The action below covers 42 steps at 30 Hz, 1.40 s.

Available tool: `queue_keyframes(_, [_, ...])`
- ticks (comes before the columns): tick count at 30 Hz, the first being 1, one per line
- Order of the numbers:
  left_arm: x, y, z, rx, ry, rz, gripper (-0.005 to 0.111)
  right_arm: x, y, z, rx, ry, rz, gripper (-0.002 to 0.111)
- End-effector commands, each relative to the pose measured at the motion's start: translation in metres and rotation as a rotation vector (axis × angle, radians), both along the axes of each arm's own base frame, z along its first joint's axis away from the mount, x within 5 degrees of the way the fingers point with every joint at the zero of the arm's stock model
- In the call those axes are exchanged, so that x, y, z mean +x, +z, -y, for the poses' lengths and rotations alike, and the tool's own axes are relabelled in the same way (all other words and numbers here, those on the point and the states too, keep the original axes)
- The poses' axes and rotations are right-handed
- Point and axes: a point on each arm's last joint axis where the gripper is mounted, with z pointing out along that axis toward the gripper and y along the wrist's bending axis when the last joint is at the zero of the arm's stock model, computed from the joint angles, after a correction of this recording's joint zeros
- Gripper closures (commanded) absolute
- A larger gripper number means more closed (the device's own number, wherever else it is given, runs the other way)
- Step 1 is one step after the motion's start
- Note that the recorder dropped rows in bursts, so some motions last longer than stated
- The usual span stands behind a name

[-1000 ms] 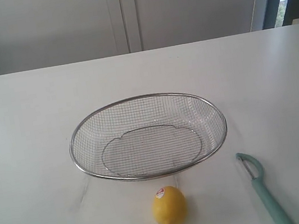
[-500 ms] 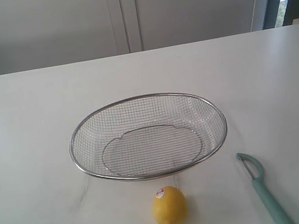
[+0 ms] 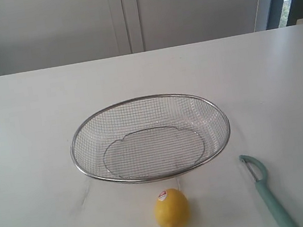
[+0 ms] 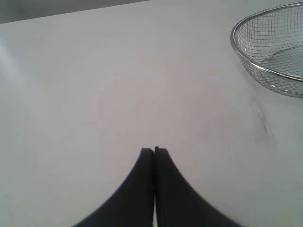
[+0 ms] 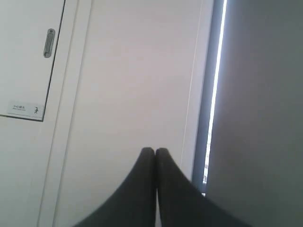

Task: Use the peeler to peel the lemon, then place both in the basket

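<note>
Well, lemon (image 3: 171,209): sits near, just in front of the basket (image 3: 143,98), not moved, not peeled.
Peeler (image 3: 266,190): lies right of it, untouched.
Left gripper (image 4: 154,150): pinched closed, holding nothing.
Right gripper (image 5: 155,150): same.
Change: none, so peeling has not begun.

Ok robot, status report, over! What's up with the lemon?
Left tool shut, empty. Right tool shut, empty. Lemon unpeeled, outside basket; peeler lying apart from it. Nothing in the way.
</note>
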Motion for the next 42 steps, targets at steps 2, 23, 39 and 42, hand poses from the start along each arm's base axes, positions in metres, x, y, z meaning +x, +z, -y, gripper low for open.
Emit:
queue_keyframes(2, [0.000,-0.001,0.001,-0.010,-0.009,-0.004,0.107,0.001,0.001,0.000,-0.007,0.001,-0.006,0.108])
queue_keyframes(23, [0.000,-0.001,0.001,-0.010,-0.009,-0.004,0.107,-0.002,0.021,-0.004,-0.006,0.048,-0.123,0.108])
queue_keyframes(39, [0.000,-0.001,0.001,-0.010,-0.009,-0.004,0.107,0.026,0.039,-0.011,0.056,0.127,-0.420,0.108])
queue_keyframes(42, [0.000,-0.001,0.001,-0.010,-0.009,-0.004,0.107,0.039,0.037,-0.012,0.054,0.134,-0.511,0.108])
